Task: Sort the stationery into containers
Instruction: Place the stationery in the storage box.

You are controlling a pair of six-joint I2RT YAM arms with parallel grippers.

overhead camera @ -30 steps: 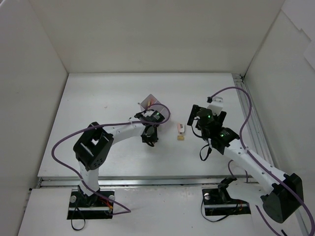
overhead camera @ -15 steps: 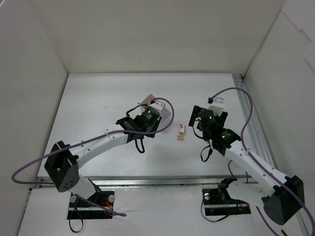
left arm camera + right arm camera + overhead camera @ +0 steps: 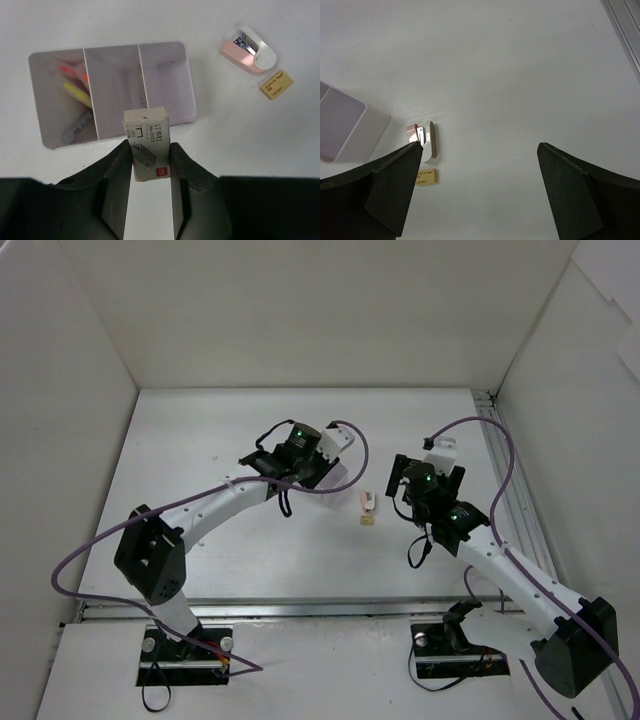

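Since one second ago the left arm [image 3: 215,502] has unfolded from a bent pose short of the box [image 3: 165,80] and reached out over it; half a second ago it was midway. The box, the two loose items and the right arm [image 3: 500,565] are about where they were.

Left arm: stretched out in a shallow curve, wrist above the box. The left gripper [image 3: 150,149] points down, its dark fingers pressed against the two long sides of a white block [image 3: 148,142]. The block hangs at the box's near wall, between the middle and right compartments as the left wrist view shows it. It is a small rectangular carton-like piece, matt, with black and red print on its face.

Right arm: angled in from the box's right. The right gripper [image 3: 480,145] is spread wide and holds nothing.

Box: translucent, faintly lavender plastic, rectangular, rounded corners, three compartments. The left compartment holds pens [image 3: 77,94] in pink-orange, yellow and grey, lying slantwise. The right one looks empty; the contents of the middle one cannot be made out.

On the white table [image 3: 200,440], to the right of the box and apart from it, lies a pink stapler [image 3: 247,49] with a white rounded end and a metal part. A flat tan block [image 3: 276,84] with dark print lies just beside it, on the side away from the box.
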